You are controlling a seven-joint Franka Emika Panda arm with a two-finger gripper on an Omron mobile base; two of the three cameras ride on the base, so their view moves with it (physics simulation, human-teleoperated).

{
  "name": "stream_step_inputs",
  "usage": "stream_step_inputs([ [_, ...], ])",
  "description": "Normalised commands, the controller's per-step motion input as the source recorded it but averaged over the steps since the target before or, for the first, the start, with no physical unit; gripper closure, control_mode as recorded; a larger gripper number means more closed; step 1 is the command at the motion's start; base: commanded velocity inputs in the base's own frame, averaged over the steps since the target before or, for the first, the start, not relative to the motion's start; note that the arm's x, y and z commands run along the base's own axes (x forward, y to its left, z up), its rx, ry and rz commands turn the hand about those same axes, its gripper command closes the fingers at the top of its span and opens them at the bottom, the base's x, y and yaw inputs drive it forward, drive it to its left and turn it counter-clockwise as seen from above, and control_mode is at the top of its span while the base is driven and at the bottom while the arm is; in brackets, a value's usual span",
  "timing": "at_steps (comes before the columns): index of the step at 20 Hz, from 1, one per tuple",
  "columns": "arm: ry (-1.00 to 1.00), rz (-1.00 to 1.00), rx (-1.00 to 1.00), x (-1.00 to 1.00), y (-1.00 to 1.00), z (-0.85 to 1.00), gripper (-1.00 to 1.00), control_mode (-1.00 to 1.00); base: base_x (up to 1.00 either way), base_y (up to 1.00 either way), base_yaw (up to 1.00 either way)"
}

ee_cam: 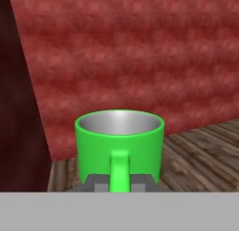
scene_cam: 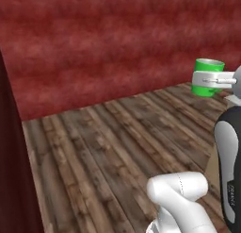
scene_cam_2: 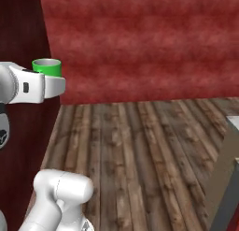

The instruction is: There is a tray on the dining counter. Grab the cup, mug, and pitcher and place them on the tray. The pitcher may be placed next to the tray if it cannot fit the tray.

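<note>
The tool (ee_cam: 120, 182) was nearly closed, its two dark tips pinched on either side of the handle of the green mug (ee_cam: 119, 143), so the mug was held by that handle and hung in the air, upright, with its open mouth level and its grey inside plain to see. In the left base view the mug (scene_cam: 207, 77) sat just beyond the white hand, well above the wooden floor (scene_cam: 108, 152) and in front of the red wall (scene_cam: 117, 43); the right base view showed the mug's rim (scene_cam_2: 46, 66) poking up behind the hand, in front of the room's shaded side wall. No tray, cup or pitcher lay near the mug here, so this looked like the carrying leg, with the base pointed away from the table.

To do this step well, the grip on the handle should not slacken, since a handle pinch lets a mug swing or twist easily. The wrist would best stay level through any turn, and the swing of the arm kept slow. Lowering should wait until the tray is squarely below the mug.
</note>
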Motion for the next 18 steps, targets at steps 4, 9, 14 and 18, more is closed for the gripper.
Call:
stream_step_inputs([
  [4,0.0,0.0,0.0,0.0,0.0,0.0,1.0,1.0,1.0,0.41,-0.37],
  [9,0.0,0.0,0.0,0.0,0.0,0.0,1.0,1.0,0.97,0.42,-0.45],
  [14,0.0,0.0,0.0,0.0,0.0,0.0,1.0,1.0,0.74,0.47,-0.6],
  [18,0.0,0.0,0.0,0.0,0.0,0.0,1.0,1.0,0.53,0.48,-0.69],
])
